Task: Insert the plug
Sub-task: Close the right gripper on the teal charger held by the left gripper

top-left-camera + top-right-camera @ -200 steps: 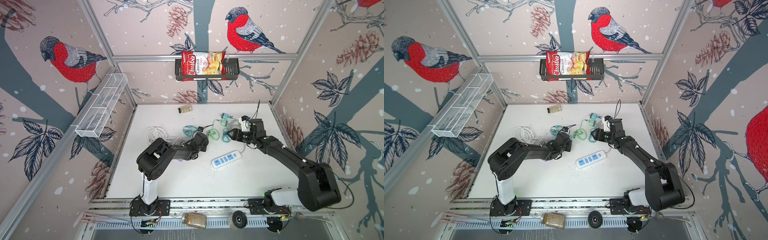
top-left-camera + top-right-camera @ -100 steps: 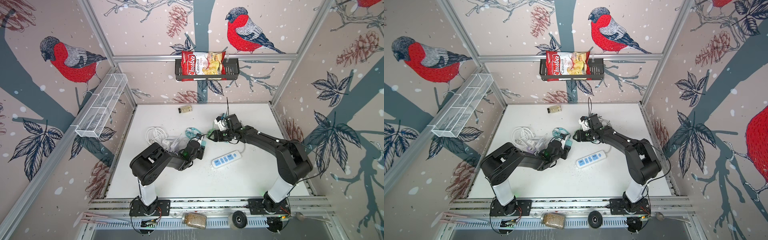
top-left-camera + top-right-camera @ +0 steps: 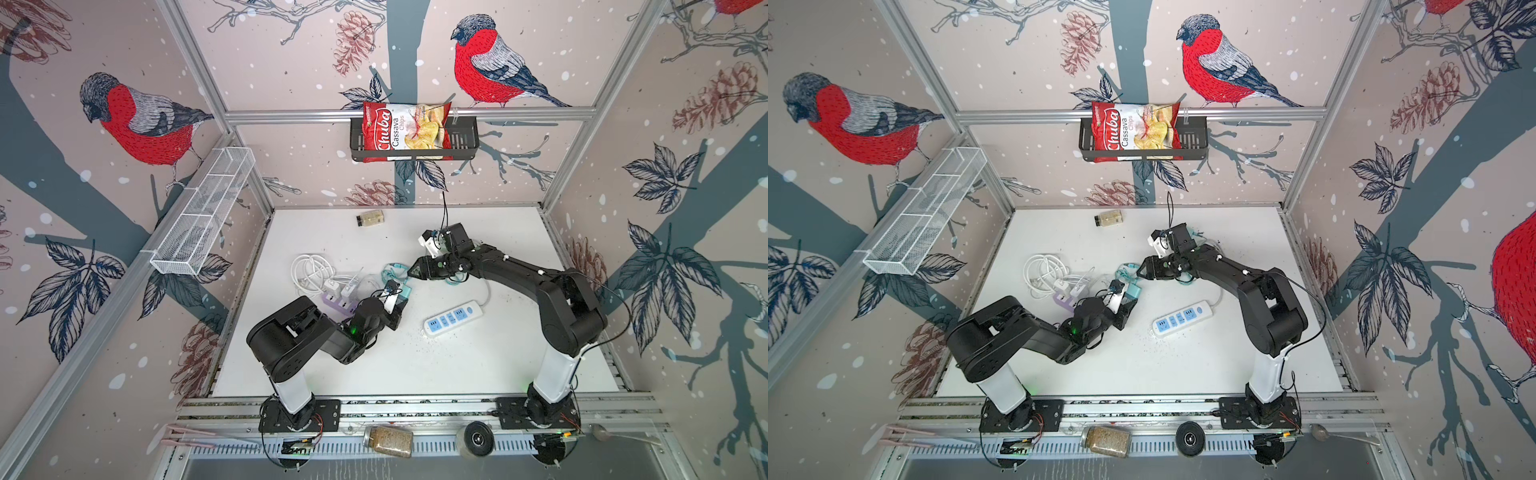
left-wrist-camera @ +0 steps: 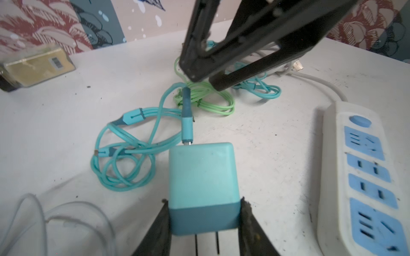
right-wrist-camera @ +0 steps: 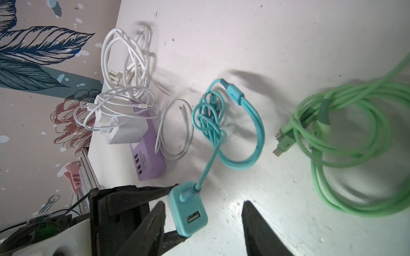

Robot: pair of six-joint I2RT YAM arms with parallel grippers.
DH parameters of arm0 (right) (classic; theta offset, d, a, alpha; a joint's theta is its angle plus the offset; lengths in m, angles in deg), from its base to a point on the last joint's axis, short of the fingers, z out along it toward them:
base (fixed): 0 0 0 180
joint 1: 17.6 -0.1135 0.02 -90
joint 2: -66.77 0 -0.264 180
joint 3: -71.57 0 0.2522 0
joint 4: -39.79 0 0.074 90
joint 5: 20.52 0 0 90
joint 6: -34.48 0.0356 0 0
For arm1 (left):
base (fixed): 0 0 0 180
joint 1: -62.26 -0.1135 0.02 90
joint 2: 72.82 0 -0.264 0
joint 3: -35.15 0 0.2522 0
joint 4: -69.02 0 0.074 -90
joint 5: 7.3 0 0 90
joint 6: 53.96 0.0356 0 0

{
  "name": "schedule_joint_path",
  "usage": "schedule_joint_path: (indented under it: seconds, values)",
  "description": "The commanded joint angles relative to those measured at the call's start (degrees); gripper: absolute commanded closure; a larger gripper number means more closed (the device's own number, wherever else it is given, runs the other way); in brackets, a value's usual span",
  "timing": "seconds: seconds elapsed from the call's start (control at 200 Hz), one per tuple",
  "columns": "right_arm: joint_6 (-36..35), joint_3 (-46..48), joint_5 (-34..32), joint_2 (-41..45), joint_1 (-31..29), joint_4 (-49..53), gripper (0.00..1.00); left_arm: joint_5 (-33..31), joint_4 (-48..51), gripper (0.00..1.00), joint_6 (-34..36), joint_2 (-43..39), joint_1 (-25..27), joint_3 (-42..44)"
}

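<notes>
- My left claw [image 4: 204,200] is clamped narrow on the teal charger [image 4: 200,175]. The pads grip its darker base on both sides.
- The charger's prongs [image 4: 216,242] point back toward my wrist. Its teal cable [image 4: 124,159] is plugged into the face away from the claw, and loops on the table [image 3: 415,365] ahead of the claw.
- My right claw [image 5: 203,203] stands wide and holds nothing. It hovers just past the cable end of the charger, one finger close to the body and the other well apart from it.
- The power strip [image 3: 453,319] lies flat beside my left claw, on the side toward my right arm, near but not touching. All its blue sockets look empty.
- Progress, as I judge it: the plug is picked up and nothing is inserted.
- What is left, as I judge it: turn the prongs toward the strip, perhaps by passing the charger to the right claw. Then line it up with a socket and press it in.
- A green cable [image 5: 346,133] lies beyond the right claw.
- A purple USB strip [image 5: 146,146] with white cables [image 5: 126,57] lies behind my left claw's wrist.
- Writing: the red bag [image 3: 405,131] in the wall basket, far ahead of both claws, reads "Chuba Cassava Chips".
- The print on the purple strip is too small to read, as is the barcode label on the small pack [image 4: 37,66].
</notes>
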Motion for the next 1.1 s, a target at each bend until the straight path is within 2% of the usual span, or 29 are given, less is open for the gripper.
schedule_joint_path:
  seconds: [0.0,0.39,0.695,0.785,1.096]
  values:
    - [-0.8,-0.9,3.0,0.0,-0.3,1.9,0.43,-0.2,-13.1,1.0,4.9,1.5,0.3,0.1]
    - [-1.9,3.9,1.9,3.8,-1.4,1.4,0.43,1.8,-14.8,1.0,5.6,3.7,0.5,-1.8]
    - [-6.8,0.5,3.1,3.1,-1.4,5.0,0.44,5.4,-14.6,1.0,6.5,4.3,0.6,-1.8]
    - [-7.6,-0.5,3.7,1.8,-1.5,5.9,0.47,5.4,-14.4,1.0,6.4,4.3,0.6,-1.8]
    - [-9.1,1.4,5.8,3.0,-1.6,6.0,0.51,6.1,-13.8,1.0,7.3,4.1,0.6,-2.1]
